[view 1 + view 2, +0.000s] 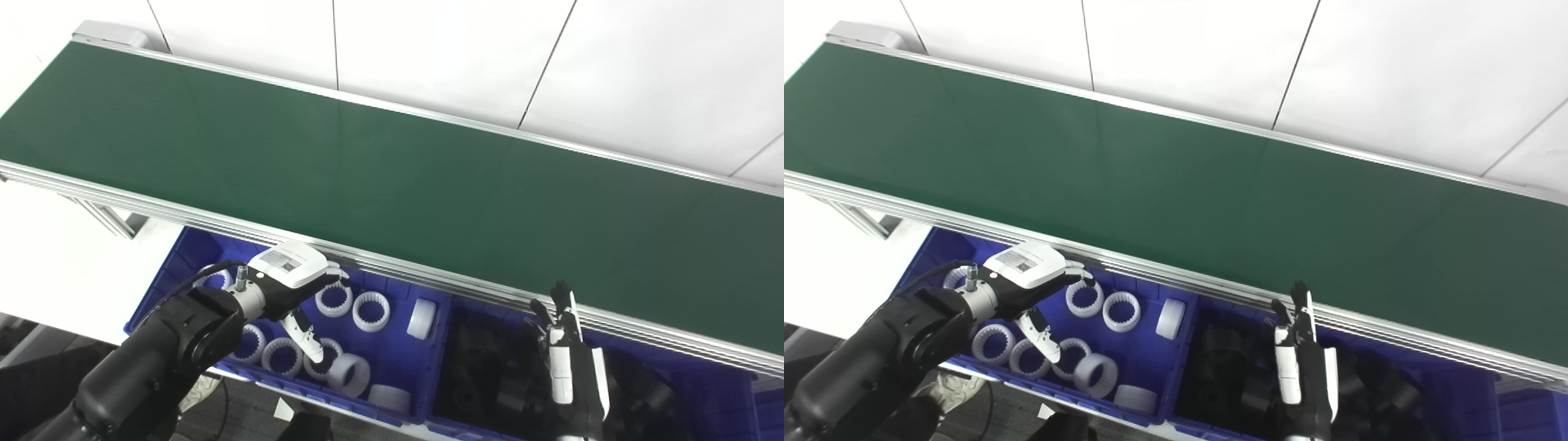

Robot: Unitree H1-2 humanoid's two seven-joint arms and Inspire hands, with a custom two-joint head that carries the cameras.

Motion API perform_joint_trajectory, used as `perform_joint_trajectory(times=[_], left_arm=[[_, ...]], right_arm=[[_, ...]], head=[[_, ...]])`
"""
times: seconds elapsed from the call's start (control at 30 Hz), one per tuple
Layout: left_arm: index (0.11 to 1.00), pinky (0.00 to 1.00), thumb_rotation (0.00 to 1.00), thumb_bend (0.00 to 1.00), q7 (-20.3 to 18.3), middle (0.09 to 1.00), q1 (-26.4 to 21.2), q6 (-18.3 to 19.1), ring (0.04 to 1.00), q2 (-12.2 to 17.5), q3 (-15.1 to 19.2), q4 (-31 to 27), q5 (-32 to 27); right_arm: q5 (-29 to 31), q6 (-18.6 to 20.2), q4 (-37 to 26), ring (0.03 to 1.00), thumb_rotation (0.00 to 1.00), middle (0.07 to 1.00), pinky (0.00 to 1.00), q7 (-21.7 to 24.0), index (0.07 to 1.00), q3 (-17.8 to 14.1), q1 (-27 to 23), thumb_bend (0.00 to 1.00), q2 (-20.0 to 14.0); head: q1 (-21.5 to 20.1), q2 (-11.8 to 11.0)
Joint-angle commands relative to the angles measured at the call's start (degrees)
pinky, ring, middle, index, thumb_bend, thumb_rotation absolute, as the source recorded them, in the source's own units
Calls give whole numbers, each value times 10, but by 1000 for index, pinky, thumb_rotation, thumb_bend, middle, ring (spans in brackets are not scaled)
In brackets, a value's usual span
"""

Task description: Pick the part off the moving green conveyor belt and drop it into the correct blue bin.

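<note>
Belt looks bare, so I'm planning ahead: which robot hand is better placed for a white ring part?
Left robot hand, probably: it hangs open over the blue plastic bin of white toothed rings; the right robot hand is over the black parts.

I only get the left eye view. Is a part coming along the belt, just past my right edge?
Observer: The right eye view reaches a little farther that way, and the belt has no part there either.
Operator: Is the left hand's thumb poking into a ring?
Observer: It doesn't look so. From the right eye, the left hand has its thumb over the gap between two rings, so it seems to hang above them.
Operator: What's low down, far right?
Observer: Past the dark-parts bin, more of another blue bin shows. I can't see what's in it.
</note>
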Motion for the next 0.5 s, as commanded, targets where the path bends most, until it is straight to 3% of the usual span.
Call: perform_joint_trajectory(times=[0.0, 0.13, 0.23, 0.3, 0.33, 0.37, 0.4, 0.43, 0.47], left_arm=[[846, 904, 569, 977, 10, 900, -4, -8, 874, 4, 20, -32, -13], [851, 921, 542, 981, 20, 895, 19, 5, 876, -16, 64, -95, -76], [861, 979, 578, 961, 50, 910, 51, 15, 898, -53, 110, -154, -147], [856, 995, 572, 929, 80, 912, 83, 33, 908, -99, 144, -191, -230], [858, 951, 568, 906, 97, 914, 103, 50, 908, -134, 161, -210, -285], [862, 875, 561, 840, 108, 918, 119, 66, 908, -163, 175, -223, -334], [866, 861, 562, 813, 113, 922, 128, 77, 912, -181, 184, -231, -365], [868, 856, 563, 804, 125, 924, 147, 100, 914, -222, 189, -240, -408], [911, 878, 680, 771, 133, 940, 159, 117, 923, -248, 192, -245, -436]], right_arm=[[-2, -20, -9, 922, 934, 997, 833, 1, 996, 1, -1, 836, 4], [-4, -24, -6, 916, 939, 994, 826, 1, 993, 2, 0, 831, 4], [-5, -28, -3, 915, 939, 995, 823, 1, 995, 5, 1, 822, 5], [-6, -29, 0, 916, 939, 996, 824, 0, 995, 7, 1, 813, 8], [-11, -29, 1, 913, 941, 995, 820, -2, 993, 9, 1, 807, 10], [-19, -31, 5, 904, 956, 988, 815, -6, 993, 11, 0, 801, 12], [-25, -33, 8, 901, 963, 985, 814, -8, 994, 13, -1, 799, 14], [-34, -37, 14, 900, 965, 984, 814, -13, 994, 16, -3, 798, 17], [-41, -39, 19, 893, 985, 974, 821, -16, 993, 18, -4, 793, 20]], head=[[-2, -1], [-10, -3], [-37, -7], [-59, -10], [-64, -10], [-102, -13], [-108, -14], [-136, -18], [-142, -19]])
